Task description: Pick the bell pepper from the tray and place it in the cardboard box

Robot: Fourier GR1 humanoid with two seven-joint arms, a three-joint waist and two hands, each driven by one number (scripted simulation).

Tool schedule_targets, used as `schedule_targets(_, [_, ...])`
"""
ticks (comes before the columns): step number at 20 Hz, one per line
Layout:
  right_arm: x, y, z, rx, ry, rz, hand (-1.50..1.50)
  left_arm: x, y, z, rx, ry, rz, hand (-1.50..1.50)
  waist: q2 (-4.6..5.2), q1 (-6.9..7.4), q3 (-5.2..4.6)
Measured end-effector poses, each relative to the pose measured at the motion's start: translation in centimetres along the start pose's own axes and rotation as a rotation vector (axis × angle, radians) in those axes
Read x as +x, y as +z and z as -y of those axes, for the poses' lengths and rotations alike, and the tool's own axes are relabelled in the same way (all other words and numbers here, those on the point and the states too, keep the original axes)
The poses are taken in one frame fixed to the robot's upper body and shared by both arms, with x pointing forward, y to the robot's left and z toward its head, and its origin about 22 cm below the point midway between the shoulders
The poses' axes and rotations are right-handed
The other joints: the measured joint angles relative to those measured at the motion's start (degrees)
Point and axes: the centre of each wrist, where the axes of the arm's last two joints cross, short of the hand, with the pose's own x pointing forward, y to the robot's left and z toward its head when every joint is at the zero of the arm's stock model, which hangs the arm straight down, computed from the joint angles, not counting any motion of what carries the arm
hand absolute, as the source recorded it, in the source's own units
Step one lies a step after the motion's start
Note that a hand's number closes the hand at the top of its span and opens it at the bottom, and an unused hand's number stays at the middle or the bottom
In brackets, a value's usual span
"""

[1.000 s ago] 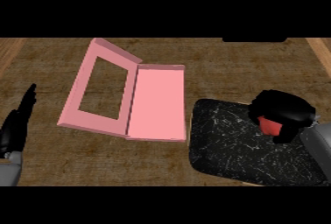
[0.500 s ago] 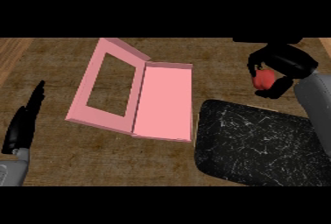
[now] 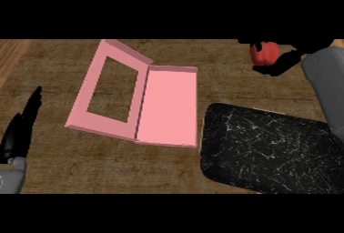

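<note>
My right hand (image 3: pixel 290 58) is at the upper right of the head view, curled round a red bell pepper (image 3: pixel 264 53) and lifted well above the counter. The black speckled tray (image 3: pixel 269 150) lies at the lower right with nothing on it. The pink box (image 3: pixel 168 107) sits in the middle, its base flat and its windowed lid (image 3: pixel 107 91) swung open to the left. The pepper is to the right of the box and beyond the tray's far edge. My left hand (image 3: pixel 20 132) rests at the left edge with straight fingers.
The wooden counter (image 3: pixel 222 73) lies under everything. A lighter wood strip (image 3: pixel 10 54) runs at the far left corner. My grey right forearm (image 3: pixel 326 77) comes down along the right edge over the tray's far corner.
My right hand rose from the tray with the pepper in it and moved toward the far side. The view barely shifted, so box and tray still sit at about the same height in the picture. The left hand stayed.
</note>
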Motion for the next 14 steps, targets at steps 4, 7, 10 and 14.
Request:
schedule_targets(4, [1.2, -3.0, 0.3, -0.006, -0.079, 0.055, 1.50, -0.4, 0.1, -0.2, 0.005, 0.000, -0.006, 0.00, -0.26, -0.64, -0.04])
schedule_targets(7, [2.8, -5.9, 0.1, -0.005, -0.165, 0.085, 1.50, -0.2, 0.1, -0.7, 0.005, 0.002, -0.018, 0.00, -0.49, -1.06, -0.05])
schedule_targets(10, [4.3, -8.5, -0.2, 0.007, -0.247, 0.094, 1.50, 0.1, -0.2, -0.3, 0.009, 0.002, -0.020, 0.00, -0.53, -1.36, -0.07])
schedule_targets(14, [6.9, -11.8, -1.3, 0.028, -0.337, 0.088, 1.50, -0.8, 0.5, 0.3, 0.013, 0.005, -0.029, 0.00, -0.61, -1.47, -0.08])
